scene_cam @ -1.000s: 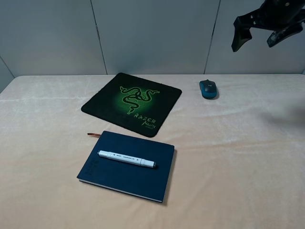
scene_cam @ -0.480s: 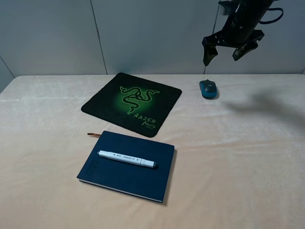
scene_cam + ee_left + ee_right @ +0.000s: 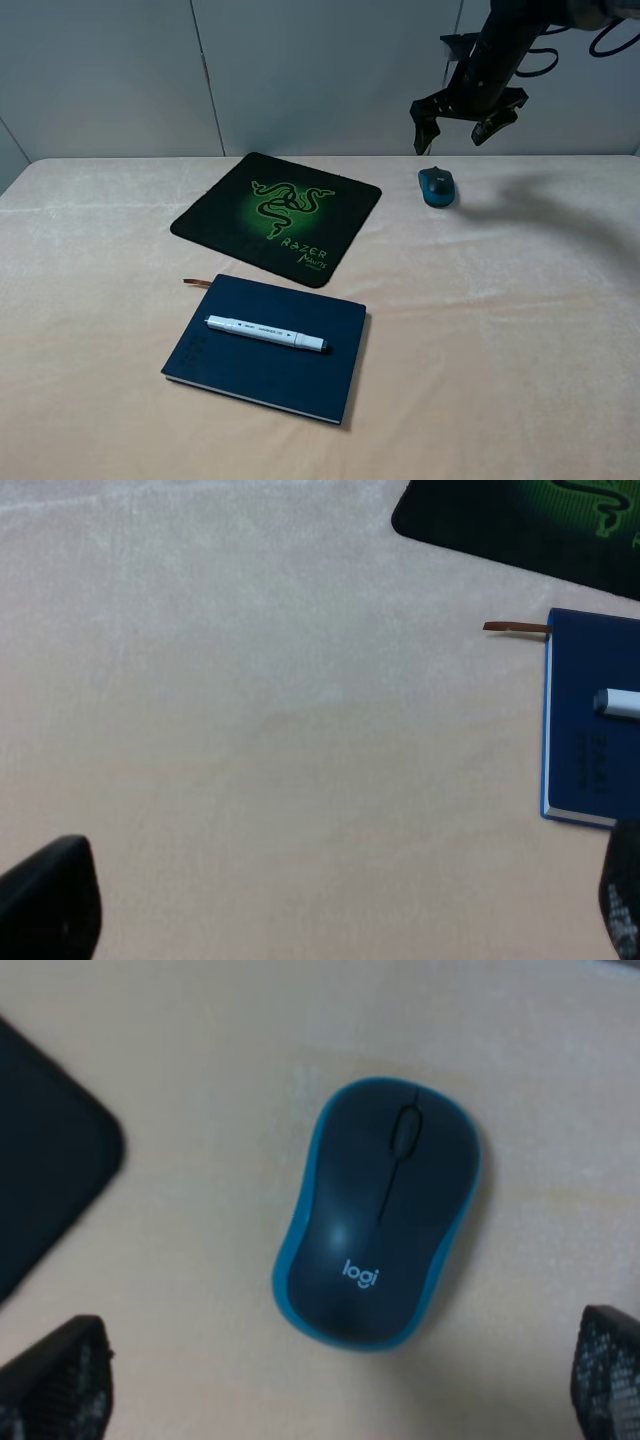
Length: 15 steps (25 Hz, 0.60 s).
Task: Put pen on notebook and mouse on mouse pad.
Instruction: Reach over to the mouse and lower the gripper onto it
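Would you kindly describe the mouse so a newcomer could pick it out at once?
On the peach table, find the black mouse pad with the green snake logo. To its right, on bare cloth, sits the mouse: small, rounded, dark-topped with a teal-blue rim, unlike the flat pad and notebook.

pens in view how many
1. The pen lies on the notebook, in front of the mouse pad; no other shows, and nothing seems to hide one.
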### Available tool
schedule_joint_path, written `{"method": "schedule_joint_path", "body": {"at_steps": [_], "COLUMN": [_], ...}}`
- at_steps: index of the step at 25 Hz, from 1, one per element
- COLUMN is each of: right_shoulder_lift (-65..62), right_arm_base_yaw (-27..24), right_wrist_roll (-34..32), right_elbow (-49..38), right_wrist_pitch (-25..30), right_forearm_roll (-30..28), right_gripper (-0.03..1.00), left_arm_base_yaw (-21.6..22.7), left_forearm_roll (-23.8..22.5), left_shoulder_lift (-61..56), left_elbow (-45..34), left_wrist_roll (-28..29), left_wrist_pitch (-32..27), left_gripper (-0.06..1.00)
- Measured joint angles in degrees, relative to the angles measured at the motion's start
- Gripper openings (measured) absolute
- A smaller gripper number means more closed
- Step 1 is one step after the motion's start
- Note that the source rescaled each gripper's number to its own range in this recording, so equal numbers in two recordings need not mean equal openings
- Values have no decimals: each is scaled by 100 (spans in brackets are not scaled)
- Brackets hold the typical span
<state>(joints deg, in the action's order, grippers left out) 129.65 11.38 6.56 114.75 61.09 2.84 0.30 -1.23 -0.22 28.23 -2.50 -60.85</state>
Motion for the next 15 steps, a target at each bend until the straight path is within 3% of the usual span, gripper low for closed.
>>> {"method": "schedule_joint_path", "body": {"at_steps": [15], "right_shoulder_lift": [597], "right_arm_base_yaw": [-220], "right_wrist_roll": [-251], "right_elbow": [127], "right_wrist_pitch": [-257], "right_forearm_roll": [168], "right_gripper": [100], "left_arm_base_yaw": [0], "left_forearm_roll": [-11], "left_shoulder_lift": [0], "left_elbow": [0], "left_wrist_roll": [0], "left_wrist_pitch": [0], "left_gripper": [100]}}
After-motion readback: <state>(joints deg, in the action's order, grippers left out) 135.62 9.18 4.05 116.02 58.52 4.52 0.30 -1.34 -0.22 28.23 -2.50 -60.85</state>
